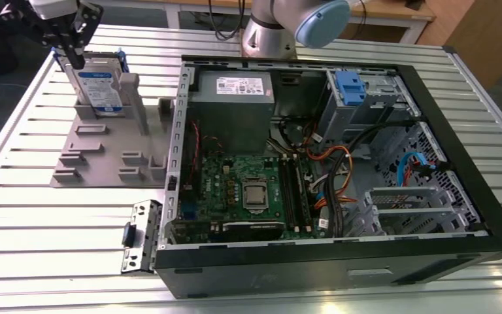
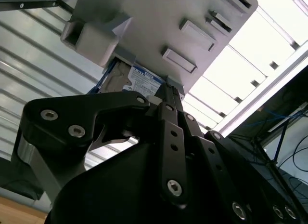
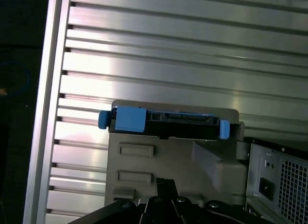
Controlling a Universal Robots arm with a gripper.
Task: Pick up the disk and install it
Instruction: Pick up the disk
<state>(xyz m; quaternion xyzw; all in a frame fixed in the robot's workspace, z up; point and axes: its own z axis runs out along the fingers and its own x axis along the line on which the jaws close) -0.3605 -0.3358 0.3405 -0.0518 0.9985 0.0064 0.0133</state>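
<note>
Black open computer case (image 1: 303, 265) fills lower centre and right of exterior view, on slatted aluminium table (image 1: 50, 229). Grey plastic fixture (image 1: 102, 147) just beside case, centre left. Silver hard disk in blue carrier frame (image 1: 99, 88) stands upright on edge in fixture's far slot, upper left. Black gripper (image 1: 70, 57) hangs at disk's top corner. In first wrist view jaws drawn together, gripping nothing, apart from disk's blue top edge. Grey arm base (image 1: 273, 33) top centre.
</note>
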